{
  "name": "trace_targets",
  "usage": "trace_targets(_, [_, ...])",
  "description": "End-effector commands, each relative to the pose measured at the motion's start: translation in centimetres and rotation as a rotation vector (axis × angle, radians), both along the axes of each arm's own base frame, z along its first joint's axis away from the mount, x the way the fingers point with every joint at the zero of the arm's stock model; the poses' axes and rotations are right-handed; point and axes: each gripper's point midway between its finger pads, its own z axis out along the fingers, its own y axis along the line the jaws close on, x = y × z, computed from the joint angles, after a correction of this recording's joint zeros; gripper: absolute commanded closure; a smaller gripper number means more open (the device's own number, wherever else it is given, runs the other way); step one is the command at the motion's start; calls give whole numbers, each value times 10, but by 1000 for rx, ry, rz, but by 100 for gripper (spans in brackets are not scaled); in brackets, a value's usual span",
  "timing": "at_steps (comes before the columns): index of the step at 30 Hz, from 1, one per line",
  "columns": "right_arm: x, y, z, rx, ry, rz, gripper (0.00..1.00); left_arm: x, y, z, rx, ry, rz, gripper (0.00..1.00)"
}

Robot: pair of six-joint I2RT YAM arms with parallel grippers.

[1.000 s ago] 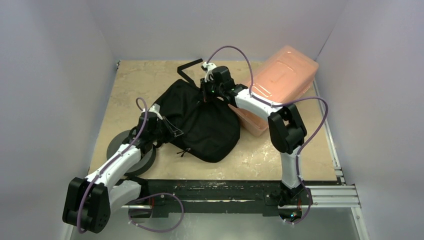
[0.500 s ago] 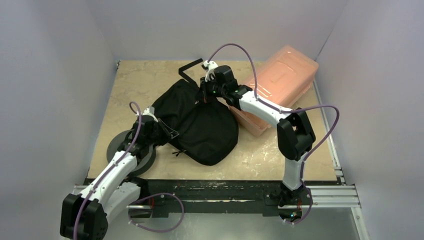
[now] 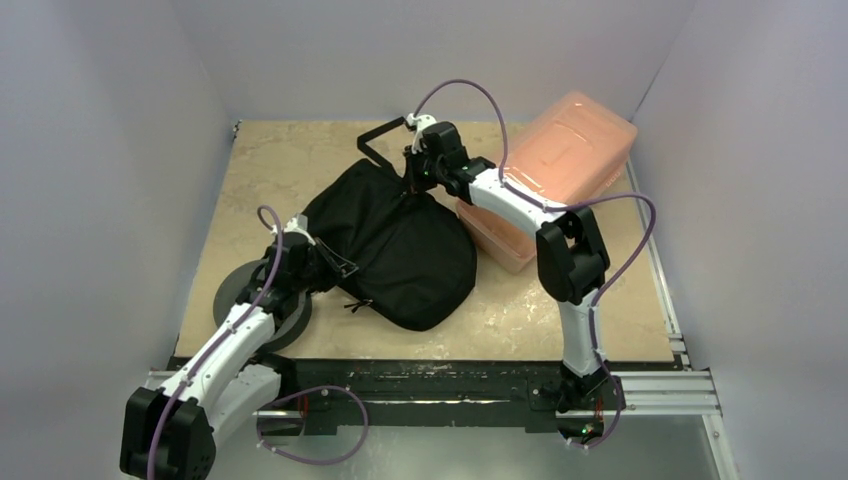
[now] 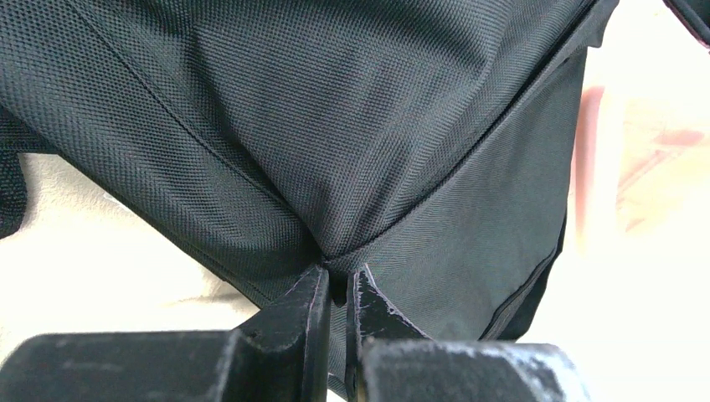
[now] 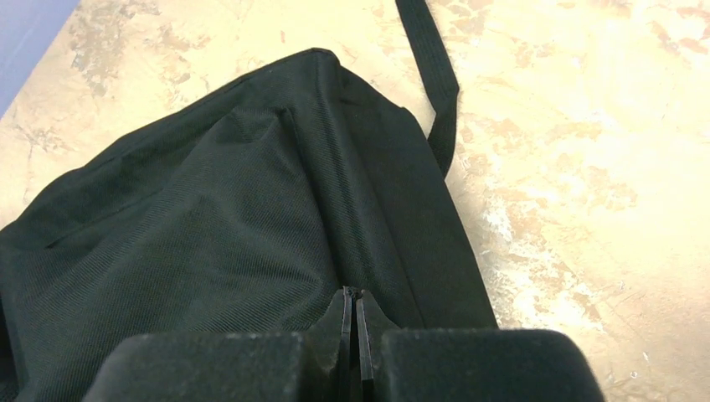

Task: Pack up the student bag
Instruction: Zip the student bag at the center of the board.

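Observation:
The student bag (image 3: 400, 250), soft black fabric, lies slumped in the middle of the table, its strap (image 3: 378, 133) looping off at the back. My left gripper (image 3: 342, 266) is at the bag's near-left edge, shut on a pinched fold of its cloth (image 4: 335, 126). In the left wrist view the left gripper (image 4: 336, 280) holds the fabric taut. My right gripper (image 3: 413, 190) is at the bag's far top. There the right gripper (image 5: 352, 295) is shut on the bag (image 5: 209, 243) at its zipper seam. The strap (image 5: 435, 75) trails onto the table.
A translucent pink plastic box (image 3: 560, 165) sits at the back right, touching the bag's right side under the right arm. A dark grey foam ring (image 3: 250, 300) lies at the near left under the left arm. The tan table (image 3: 280, 170) is walled on three sides.
The left arm barely moved, and the bag's near-left edge stayed in about the same place. The right gripper moved toward the back, keeping its hold on the bag's top.

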Motion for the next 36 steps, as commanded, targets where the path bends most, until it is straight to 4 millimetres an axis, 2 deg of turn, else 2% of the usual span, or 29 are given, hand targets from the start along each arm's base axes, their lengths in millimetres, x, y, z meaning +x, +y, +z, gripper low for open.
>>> trace_targets(1, [77, -74, 78, -64, -273, -281, 100, -31, 23, -38, 113, 147, 26, 100])
trace_targets(2, [72, -67, 81, -47, -268, -237, 94, -30, 21, -37, 106, 141, 18, 100])
trace_targets(4, [58, -54, 90, 11, -249, -166, 68, -30, 16, -33, 90, 135, -9, 100])
trace_targets(6, [42, -51, 102, 34, -229, -143, 54, -29, 9, -24, 71, 129, -48, 100])
trace_targets(10, [1, -50, 122, -7, -214, -97, 42, -26, -1, -1, 38, 83, -106, 67])
trace_targets(12, [-29, -45, 125, -32, -221, -51, 36, -26, 0, 9, 46, 58, -110, 53])
trace_targets(14, [-65, -42, 127, -44, -226, -10, 31, -28, 3, 17, 58, 39, -110, 43])
trace_targets(15, [-83, -38, 122, -42, -210, 23, 30, -29, 4, 23, 60, 28, -109, 40])
trace_targets(16, [-107, -31, 108, -40, -172, 77, 29, -29, 4, 30, 61, 12, -112, 37])
trace_targets(17, [-123, -27, 110, -11, -161, 112, 29, -31, 4, 35, 61, 5, -118, 35])
trace_targets(18, [-149, -22, 93, -7, -125, 161, 28, -31, 3, 44, 55, -16, -124, 33])
trace_targets(21, [-210, -13, 69, -10, -81, 268, 26, -34, 2, 71, 52, -76, -144, 29])
trace_targets(23, [-245, -17, 53, -30, -33, 312, 26, -34, 8, 94, 82, -122, -139, 29])
trace_targets(25, [-271, -27, 38, -29, 30, 319, 24, -36, 21, 116, 151, -160, -116, 28])
trace_targets(29, [-302, -65, 19, -6, 123, 226, 19, -38, 44, 169, 261, -278, -59, 25])
trace_targets(31, [-313, -80, 5, 1, 156, 202, 16, -40, 50, 187, 284, -327, -44, 23])
trace_targets(33, [-322, -86, -16, 11, 193, 196, 15, -44, 52, 201, 292, -370, -48, 23])
trace_targets(34, [-325, -86, -26, 20, 211, 194, 4, -46, 53, 207, 296, -387, -50, 23])
trace_targets(36, [-327, -81, -43, 42, 228, 187, 1, -50, 54, 218, 308, -419, -56, 23])
